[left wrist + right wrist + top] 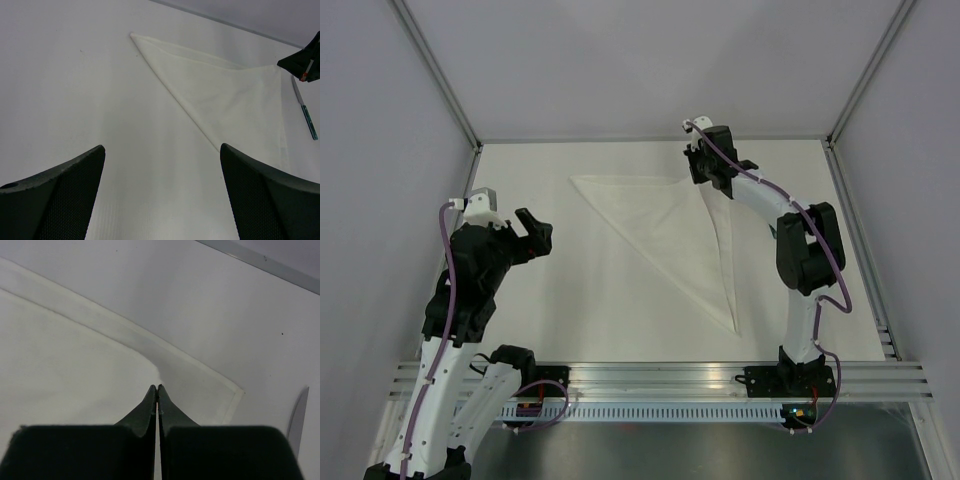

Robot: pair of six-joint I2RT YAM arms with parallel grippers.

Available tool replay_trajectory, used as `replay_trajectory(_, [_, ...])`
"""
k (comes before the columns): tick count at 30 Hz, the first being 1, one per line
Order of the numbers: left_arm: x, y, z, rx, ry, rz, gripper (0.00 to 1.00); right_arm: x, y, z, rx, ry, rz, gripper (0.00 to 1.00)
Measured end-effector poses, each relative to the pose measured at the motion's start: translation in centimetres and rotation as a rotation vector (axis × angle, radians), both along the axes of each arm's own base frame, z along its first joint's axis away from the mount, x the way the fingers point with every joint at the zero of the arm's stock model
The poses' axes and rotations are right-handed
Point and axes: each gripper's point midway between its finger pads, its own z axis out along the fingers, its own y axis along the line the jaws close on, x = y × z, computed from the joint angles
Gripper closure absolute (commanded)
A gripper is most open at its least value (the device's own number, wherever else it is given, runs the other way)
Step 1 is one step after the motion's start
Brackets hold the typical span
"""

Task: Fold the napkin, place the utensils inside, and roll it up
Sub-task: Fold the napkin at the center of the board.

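Bright, even overhead light; the white table (620, 300) is nearly washed out, shadows are faint, and both wrist views are soft up close.

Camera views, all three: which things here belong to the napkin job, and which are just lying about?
Job:
- napkin, folded into a triangle
- knife, teal handle, just off the napkin's far right corner
- left tool, open; right tool, shut above that corner

Not the job:
- table
- metal rail at the near edge

Napkin (670, 230): we count one.
Utensil (304, 107): we see one.
Grippers: we count two, the left gripper (535, 240) and the right gripper (705, 178).
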Motion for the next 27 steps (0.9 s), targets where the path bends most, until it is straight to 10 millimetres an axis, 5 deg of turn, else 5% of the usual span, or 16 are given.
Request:
replay_trajectory(15, [0.0,0.0,0.0,0.001,0.001,0.000,0.00,-1.2,-0.6,6.7,0.044,-0.104,-0.001,1.00])
replay_trajectory(27, [0.0,0.0,-0.2,0.001,0.004,0.000,0.00,-0.7,-2.2,6.9,0.042,-0.107,-0.033,1.00])
